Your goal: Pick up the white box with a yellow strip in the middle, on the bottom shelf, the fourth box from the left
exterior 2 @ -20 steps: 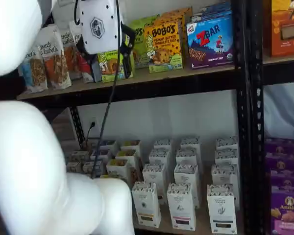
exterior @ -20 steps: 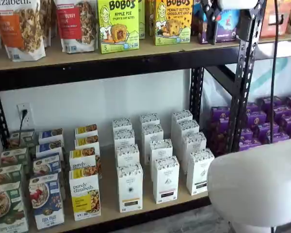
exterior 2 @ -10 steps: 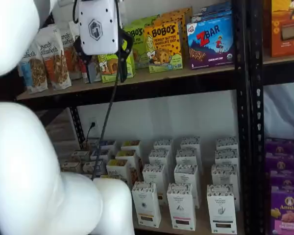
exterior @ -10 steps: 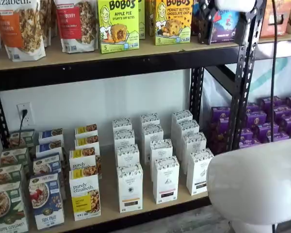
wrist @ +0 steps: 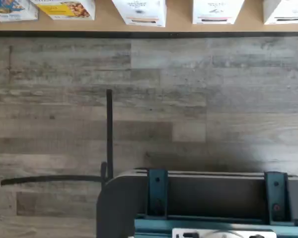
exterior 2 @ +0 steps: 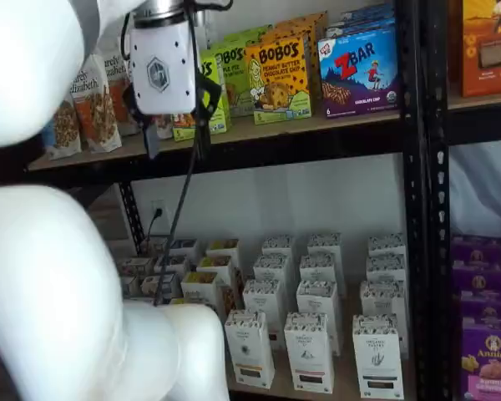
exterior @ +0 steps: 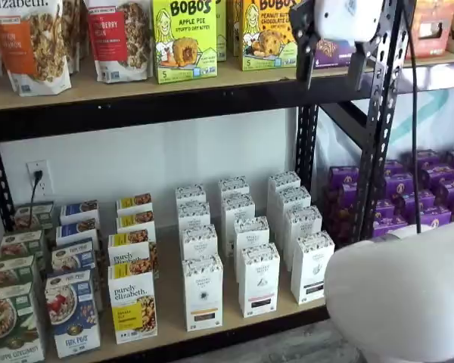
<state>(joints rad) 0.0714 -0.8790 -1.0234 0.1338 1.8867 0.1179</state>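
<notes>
On the bottom shelf (exterior: 174,336), the leftmost front-row cartons were green and blue cereal-type boxes (exterior: 72,311), and just right of them stood a "purely elizabeth" box (exterior: 132,306) with a yellow label. Directly right of that box, at the front of its own column, stood the white box (exterior: 203,291): upright, speckled on top, with a yellow-orange strip low on its face, close behind the shelf's black front rail. In a shelf view it showed again at the head of its column (exterior 2: 250,348). In the wrist view its lower edge with the orange strip (wrist: 140,12) showed above the rail, beside the yellow-labelled carton. Right of the white box stood two like-shaped cartons, one with a pink-red strip and one with a black strip (exterior: 258,278), each fronting a column of the same white cartons running back toward the wall.

Well above the white box and off to its right, the gripper (exterior: 329,69) hung level with the upper board, its two black fingers (exterior: 306,60) spread with a plain gap between them and nothing held. In a shelf view the same white body and black fingers (exterior 2: 175,144) hung before the upper board's front edge, a cable trailing down beside them. Farther right, beyond the black post, purple boxes (exterior: 431,189) filled the neighbouring bay.
</notes>
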